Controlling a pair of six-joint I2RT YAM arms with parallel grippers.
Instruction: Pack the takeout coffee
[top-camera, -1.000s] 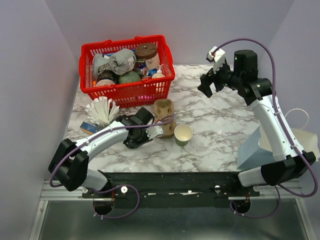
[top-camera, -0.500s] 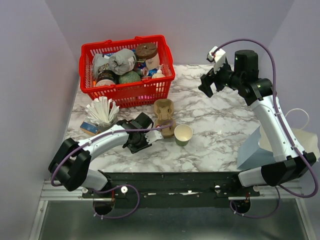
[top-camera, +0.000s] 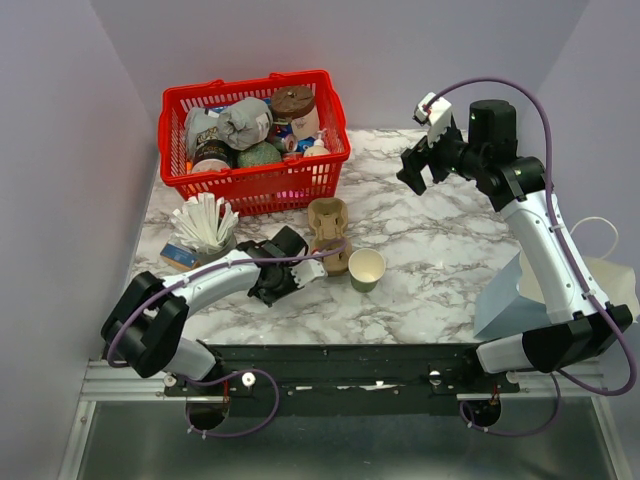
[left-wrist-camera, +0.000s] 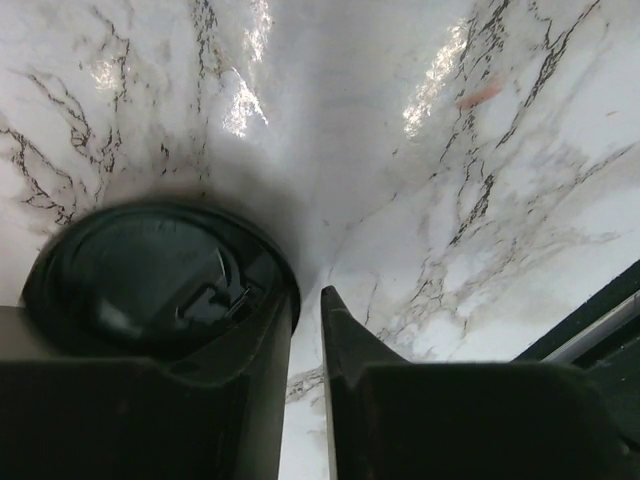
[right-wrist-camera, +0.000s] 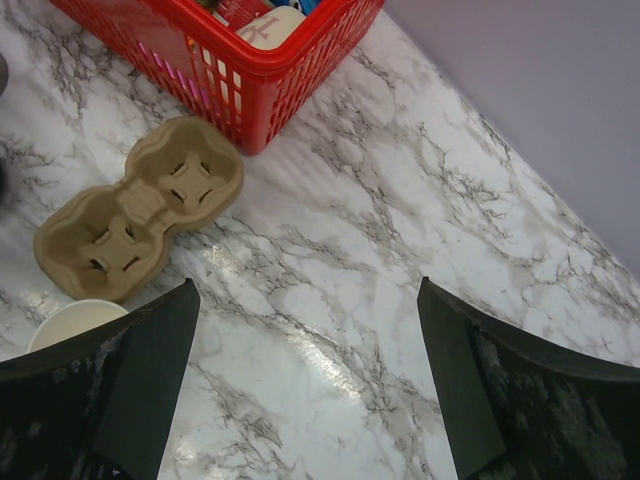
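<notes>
The takeout coffee's green paper cup stands open-topped on the marble, right of the brown carrier; its cream rim shows in the right wrist view. Its black lid lies flat on the table. My left gripper is low over the lid. In the left wrist view this gripper keeps a narrow gap with only marble in it; the left finger overlaps the lid's edge. My right gripper hangs high at the back right, and its wrist view shows it wide open and holding nothing.
A red basket full of goods stands at the back left. A cup of white stirrers is at the left, close to my left arm. A pale blue bag stands at the right edge.
My left arm has shifted slightly, with its gripper staying low beside the carrier. The right arm, the cup and the carrier have not moved.
</notes>
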